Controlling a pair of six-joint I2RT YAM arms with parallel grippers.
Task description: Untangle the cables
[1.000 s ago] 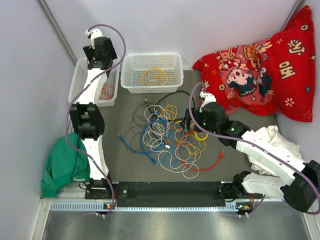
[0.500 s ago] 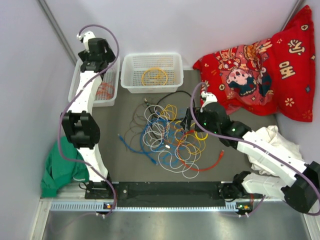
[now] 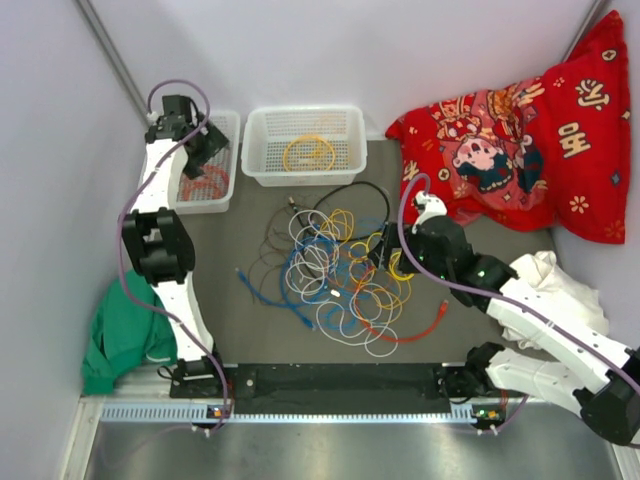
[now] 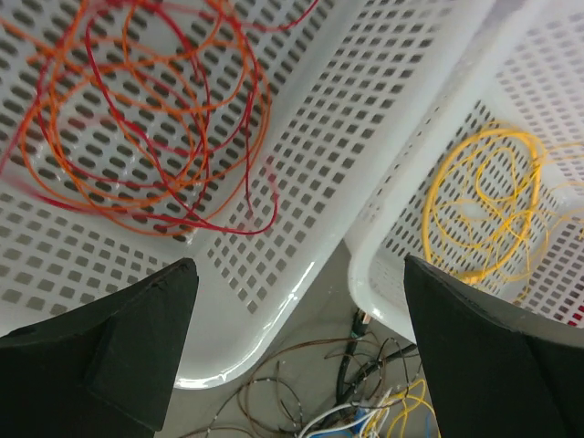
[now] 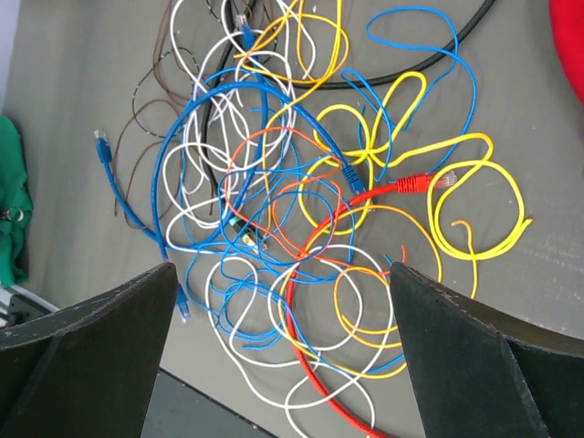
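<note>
The cables (image 3: 335, 285) lie as one flat tangle at mid-bench (image 3: 250, 335): blue, white, yellow, orange and red loops crossing one another, with thin brown strands at the far left of the heap. A black cable (image 3: 352, 190) arcs along the far side. A red cable (image 5: 315, 383) curves along the near right side of the heap, and a blue plug end (image 5: 101, 143) trails out to the left. Two further coils are already apart from the tangle: an orange-red coil (image 4: 137, 119) in the left basket (image 4: 301, 173) and a yellow coil (image 4: 484, 205) in the middle basket (image 4: 401, 228). The baskets stand side by side at the far edge, just beyond the heap.

A red printed cloth (image 3: 510, 135) fills the far right corner. A white cloth (image 3: 545, 280) lies under the right arm, and a green cloth (image 3: 125, 330) lies at the near left. White walls close the left and far sides. Bare bench surface shows to the left of the tangle and along its near side.

The right fingers (image 5: 100, 351) are spread wide and hold nothing. They hang above the right margin of the tangle, whose loops show between them without contact. The left fingers (image 4: 128, 351), likewise spread and holding nothing, hang over the left basket, well apart from the tangle.
</note>
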